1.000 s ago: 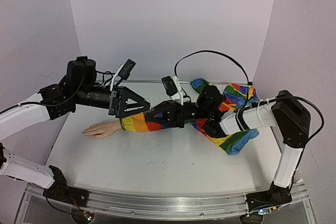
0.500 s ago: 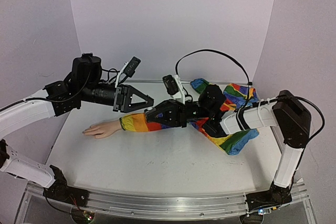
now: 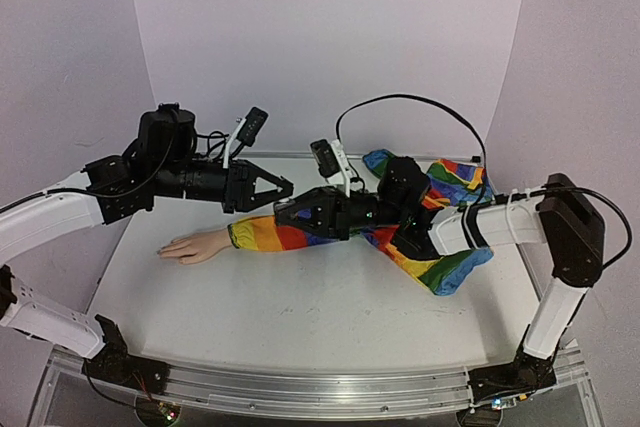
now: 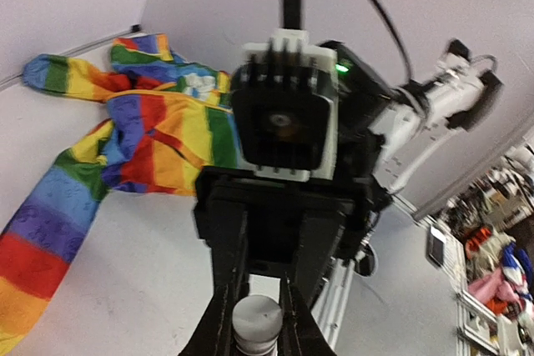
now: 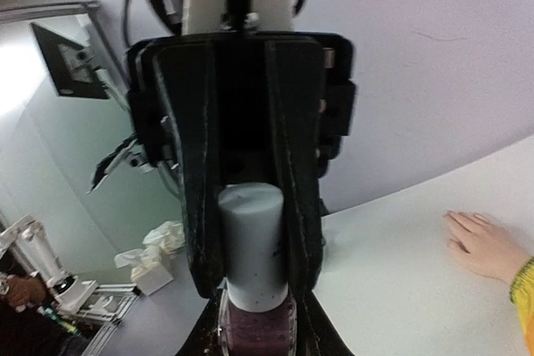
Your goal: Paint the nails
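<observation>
The pale mannequin hand [image 3: 190,245] lies palm down on the white table, its rainbow sleeve [image 3: 265,234] running right. The hand [image 5: 484,243] also shows in the right wrist view; its nails are too small to make out. Above the sleeve the two grippers meet tip to tip. My right gripper [image 5: 254,335] is shut on the purple glass body of a polish bottle [image 5: 254,327]. My left gripper [image 4: 257,331] is shut on the bottle's grey cap [image 4: 257,318], its fingers [image 5: 196,206] flanking the cap [image 5: 254,239]. In the top view the bottle is hidden between the left gripper [image 3: 286,187] and the right gripper [image 3: 282,213].
The rainbow garment [image 3: 450,187] bunches at the back right of the table [image 3: 300,317] under the right arm, and shows as loose cloth [image 4: 158,131] in the left wrist view. White walls close the back and sides.
My left gripper has shifted slightly right, and its jaws have shut on the bottle's cap. The right gripper still holds the bottle, and the hand lies where it was.
</observation>
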{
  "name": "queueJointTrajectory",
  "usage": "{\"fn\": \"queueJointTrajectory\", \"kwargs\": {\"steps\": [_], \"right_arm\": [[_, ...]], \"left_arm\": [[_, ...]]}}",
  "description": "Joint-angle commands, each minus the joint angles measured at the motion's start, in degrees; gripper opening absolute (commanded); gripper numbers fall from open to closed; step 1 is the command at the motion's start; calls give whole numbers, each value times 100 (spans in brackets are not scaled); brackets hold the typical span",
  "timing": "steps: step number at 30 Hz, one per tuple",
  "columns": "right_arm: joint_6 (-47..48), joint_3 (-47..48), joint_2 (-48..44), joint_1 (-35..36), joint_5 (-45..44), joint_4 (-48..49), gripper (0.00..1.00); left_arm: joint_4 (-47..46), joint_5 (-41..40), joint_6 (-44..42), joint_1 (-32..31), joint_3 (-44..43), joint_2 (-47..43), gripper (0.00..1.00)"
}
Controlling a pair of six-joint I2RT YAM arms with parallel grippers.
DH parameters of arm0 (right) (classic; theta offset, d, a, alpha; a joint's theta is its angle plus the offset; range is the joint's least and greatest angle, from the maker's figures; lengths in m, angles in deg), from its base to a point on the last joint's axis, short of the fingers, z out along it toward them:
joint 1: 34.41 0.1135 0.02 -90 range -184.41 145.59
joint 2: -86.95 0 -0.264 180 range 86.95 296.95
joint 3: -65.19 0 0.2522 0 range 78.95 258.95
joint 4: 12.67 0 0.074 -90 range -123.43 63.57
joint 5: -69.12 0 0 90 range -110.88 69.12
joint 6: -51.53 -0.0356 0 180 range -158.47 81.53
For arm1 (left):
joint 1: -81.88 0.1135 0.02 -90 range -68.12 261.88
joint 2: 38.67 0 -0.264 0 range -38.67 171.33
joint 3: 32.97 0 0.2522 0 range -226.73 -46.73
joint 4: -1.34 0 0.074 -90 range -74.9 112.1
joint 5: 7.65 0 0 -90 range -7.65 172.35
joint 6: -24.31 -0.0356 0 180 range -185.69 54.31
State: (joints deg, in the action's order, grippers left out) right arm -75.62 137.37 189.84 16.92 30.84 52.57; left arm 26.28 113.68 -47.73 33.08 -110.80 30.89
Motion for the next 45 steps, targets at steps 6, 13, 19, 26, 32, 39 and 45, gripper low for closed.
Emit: {"fn": "queueJointTrajectory", "kwargs": {"steps": [6, 13, 19, 26, 32, 39, 45], "right_arm": [[2691, 813, -559, 1020, -9780, -3516, 0], [3410, 776, -530, 1001, -7711, -2726, 0], [3267, 365, -825, 470, -4742, -2719, 0], [2069, 374, -746, -492, 773, -2068, 0], [1233, 330, -636, -495, 1606, -1270, 0], [150, 206, -375, -483, 1874, 236, 0], [-19, 201, -277, -467, 1964, 397, 0]], "left_arm": [[1469, -4029, 998, -256, -597, 243, 0], [1335, -3258, 749, -271, -782, 437, 2], [1321, -2470, 268, -171, -649, 70, 80], [-116, -1174, 451, 92, 370, -609, 91], [-845, 192, 336, 97, 194, -317, 89], [-1092, 1103, 348, 82, -40, 119, 73], [-1412, 1242, 419, 20, -154, 267, 64]]}}
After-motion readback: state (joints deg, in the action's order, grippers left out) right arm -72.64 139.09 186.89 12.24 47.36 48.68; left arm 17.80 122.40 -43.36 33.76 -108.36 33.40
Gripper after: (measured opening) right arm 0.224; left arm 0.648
